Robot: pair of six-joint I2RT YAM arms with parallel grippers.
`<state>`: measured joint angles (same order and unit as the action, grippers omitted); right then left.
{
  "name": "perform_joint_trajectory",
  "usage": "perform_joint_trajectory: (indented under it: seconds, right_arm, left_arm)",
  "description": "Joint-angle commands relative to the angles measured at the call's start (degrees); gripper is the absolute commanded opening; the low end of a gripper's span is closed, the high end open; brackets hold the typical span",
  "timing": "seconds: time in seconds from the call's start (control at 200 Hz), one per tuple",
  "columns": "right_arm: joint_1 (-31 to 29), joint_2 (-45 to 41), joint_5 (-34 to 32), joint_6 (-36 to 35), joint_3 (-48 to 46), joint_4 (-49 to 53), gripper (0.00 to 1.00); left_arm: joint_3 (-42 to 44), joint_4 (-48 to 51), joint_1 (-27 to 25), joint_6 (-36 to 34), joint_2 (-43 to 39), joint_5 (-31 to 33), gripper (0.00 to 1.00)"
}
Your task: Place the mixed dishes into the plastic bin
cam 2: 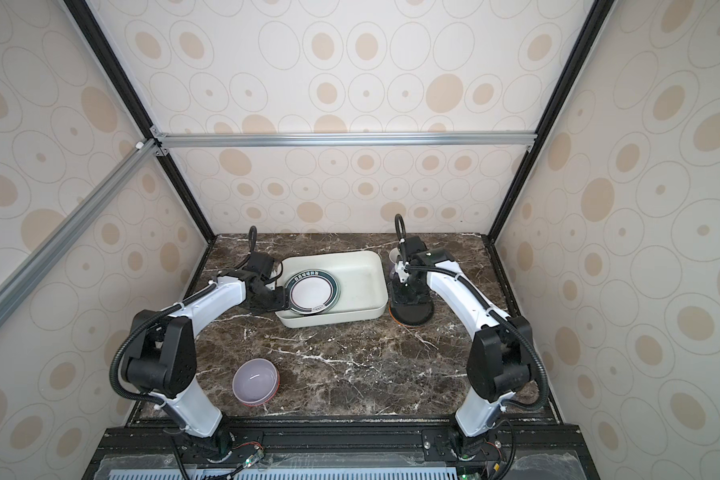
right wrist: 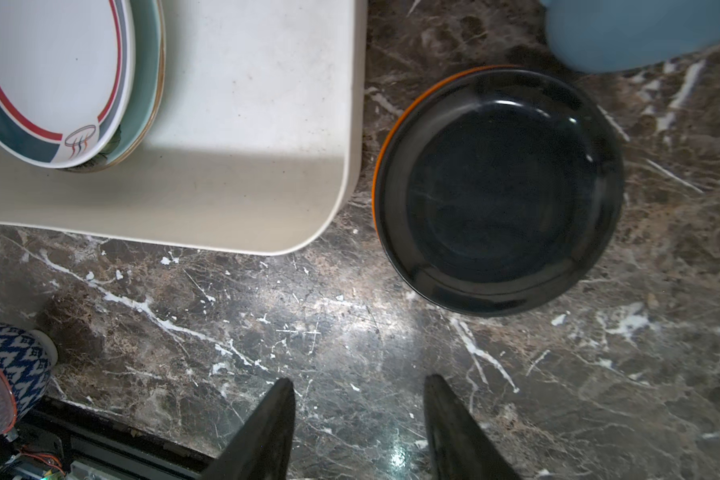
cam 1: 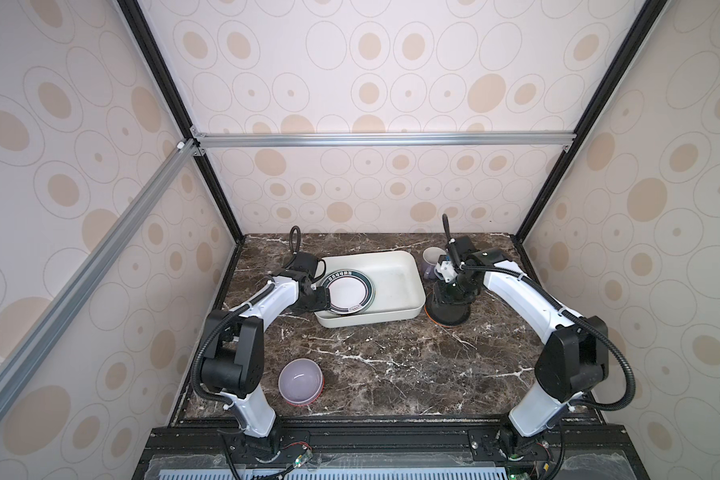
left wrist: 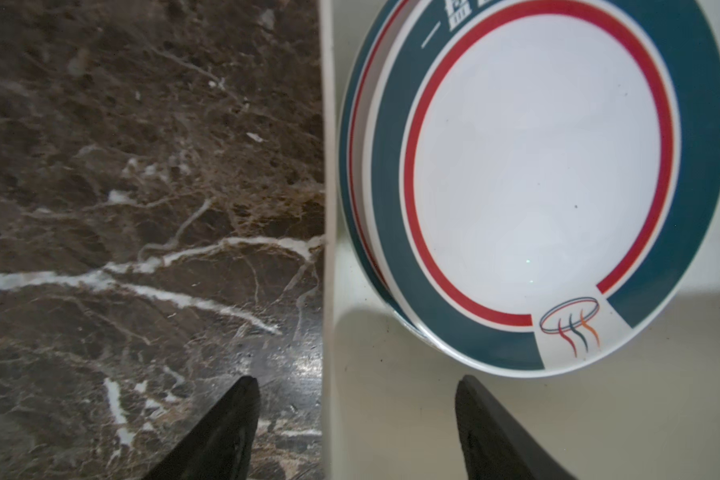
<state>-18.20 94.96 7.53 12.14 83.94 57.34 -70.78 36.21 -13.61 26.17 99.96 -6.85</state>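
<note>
Left gripper: jaws wide apart, nothing between them; it straddles the left rim of the plastic bin, one finger over the marble table, the other over the bin floor.

The bin sits at the back middle of the table. In its left half is a stack of plates: the dark-rimmed plate is on top, face up; a second plate with a like rim shows just under it in the left wrist view; the mint-green plate is lower in the stack.

Right gripper: jaws apart and empty, over bare table. The black plate lies ahead of it, stacked on the orange plate, of which only an edge shows; the pair lies on the table just beside the bin's right wall, outside it.

The lavender mug stands upright at the back, partly hidden by the right arm. The pale-blue shape past the black plate is blurred; possibly a mug.

The lavender bowl stands upright at front left, well apart from the bin; its outside shows a blue-white zigzag in the right wrist view.
</note>
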Motion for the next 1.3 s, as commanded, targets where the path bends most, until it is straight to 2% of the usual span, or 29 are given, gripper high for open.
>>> perform_joint_trajectory:
  seconds: [0.0, 0.175, 0.33, 0.525, 0.875, 1.005, 1.155, 1.295]
  right_arm:
    - [3.05, -3.33, -2.24, 0.46, -3.06, 0.81, 0.53]
    - [11.82, -5.63, -0.12, 5.20, -11.60, -2.76, 0.51]
    - [18.08, -4.92, 3.53, 10.08, -17.26, -8.74, 0.50]
    - [19.14, -0.36, 4.38, 12.06, -17.35, -13.51, 0.48]
    - [19.63, 6.49, 3.37, 16.33, -15.41, -19.21, 0.45]
    - [19.61, 9.41, 3.43, 16.47, -13.71, -19.45, 0.45]
    - [19.69, 11.33, 3.01, 16.35, -13.43, -20.38, 0.44]
    - [19.69, 12.33, 2.77, 16.37, -13.54, -21.06, 0.38]
  left_arm:
    - [-5.56, 1.66, -1.55, 0.68, 2.07, 2.55, 0.74]
    - [-15.98, 7.29, -5.16, -0.58, 4.63, 6.70, 0.74]
    - [-27.67, 9.66, -11.01, -1.58, 9.48, 5.11, 0.75]
    - [-35.20, 9.40, -15.47, 0.63, 17.23, 2.20, 0.74]
    - [-42.78, 5.35, -19.74, 0.65, 22.56, -4.23, 0.74]
    - [-47.42, 7.64, -20.70, 0.16, 25.35, -4.00, 0.74]
    - [-47.69, 8.79, -20.53, -1.49, 24.67, -1.79, 0.74]
    - [-47.61, 9.87, -19.54, -1.95, 24.25, -1.32, 0.74]
